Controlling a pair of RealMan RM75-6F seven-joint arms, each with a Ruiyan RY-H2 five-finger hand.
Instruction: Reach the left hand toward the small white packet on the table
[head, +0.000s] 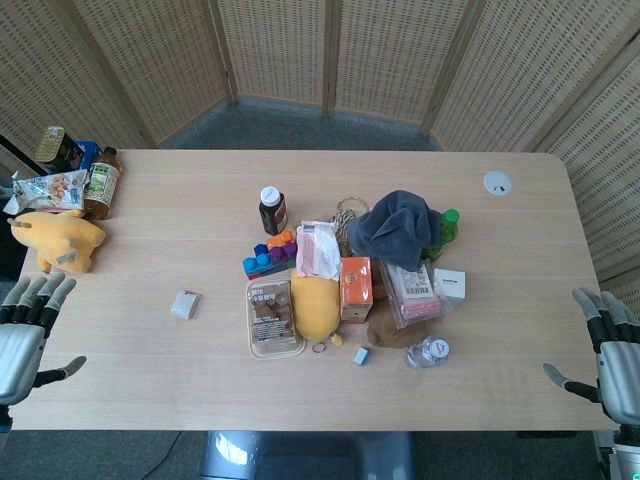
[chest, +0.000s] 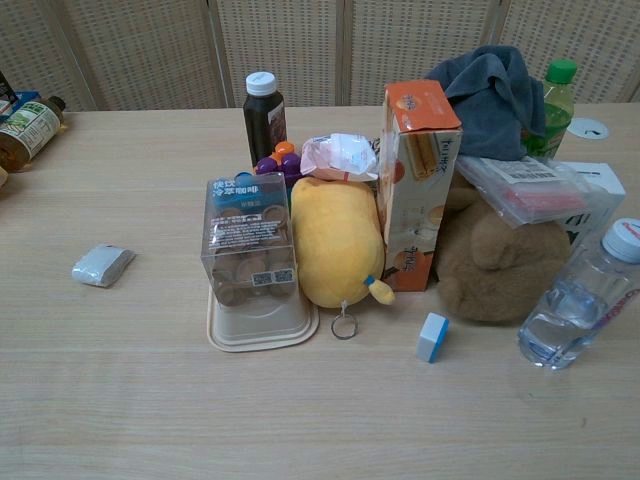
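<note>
The small white packet (head: 185, 305) lies flat on the wooden table, left of the central pile; the chest view shows the packet (chest: 102, 265) at its left side. My left hand (head: 28, 322) hovers at the table's left edge, fingers spread and empty, well to the left of the packet. My right hand (head: 608, 345) sits at the right edge, fingers apart, holding nothing. Neither hand appears in the chest view.
A central pile holds a clear snack box (head: 273, 316), a yellow plush (head: 316, 306), an orange carton (head: 356, 288), a grey cloth (head: 398, 226), a brown bottle (head: 272, 211) and a water bottle (head: 429, 351). A yellow plush toy (head: 58, 240), snack bag and bottle (head: 102, 184) crowd the far left.
</note>
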